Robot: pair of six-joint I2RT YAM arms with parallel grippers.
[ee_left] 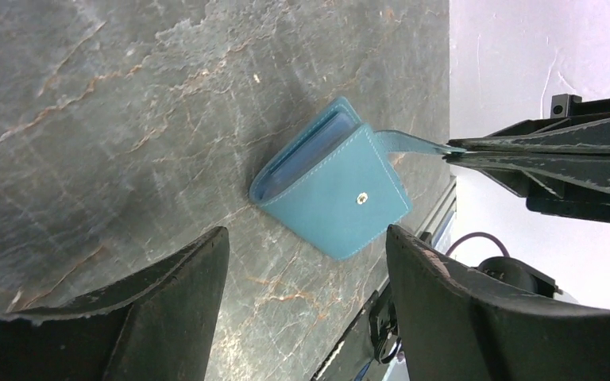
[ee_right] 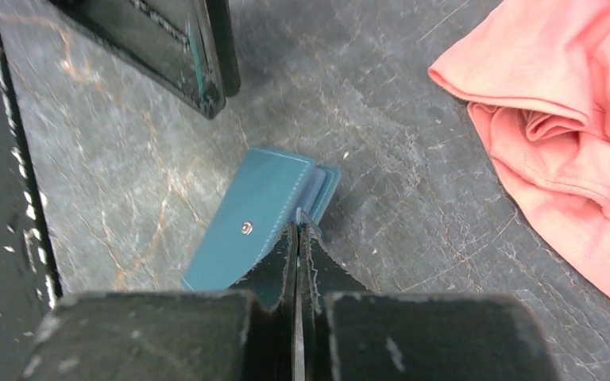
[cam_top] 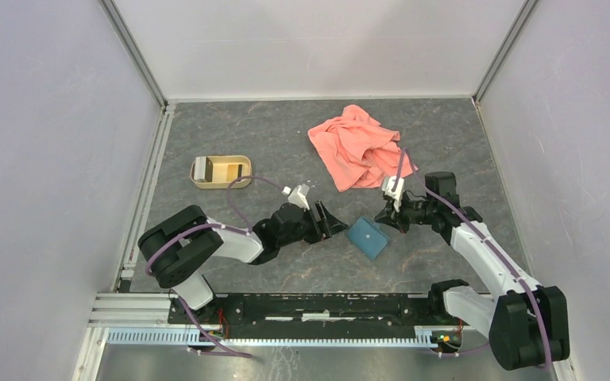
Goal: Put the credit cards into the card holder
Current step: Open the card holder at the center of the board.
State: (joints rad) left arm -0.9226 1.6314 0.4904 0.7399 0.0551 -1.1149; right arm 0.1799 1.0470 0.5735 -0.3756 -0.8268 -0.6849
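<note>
Folded card holder (cam_top: 368, 236) lies mid-worktop (cam_top: 286, 135). Right hand (cam_top: 387, 214) pinches its strap (ee_left: 405, 141). Left hand (cam_top: 336, 222) is spread at its 9 o'clock. Best: peel strap toward 3 o'clock, left hand bracing body.

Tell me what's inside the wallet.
The wallet shows only light-blue pocket layers at its open edge, nothing orange. Deeper inside is hidden by the folded cover.

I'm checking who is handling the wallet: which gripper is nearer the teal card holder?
Right. The right gripper is shut on the strap of the card holder, so it touches it. The left gripper hangs open on the opposite side, a gap short of it.
</note>
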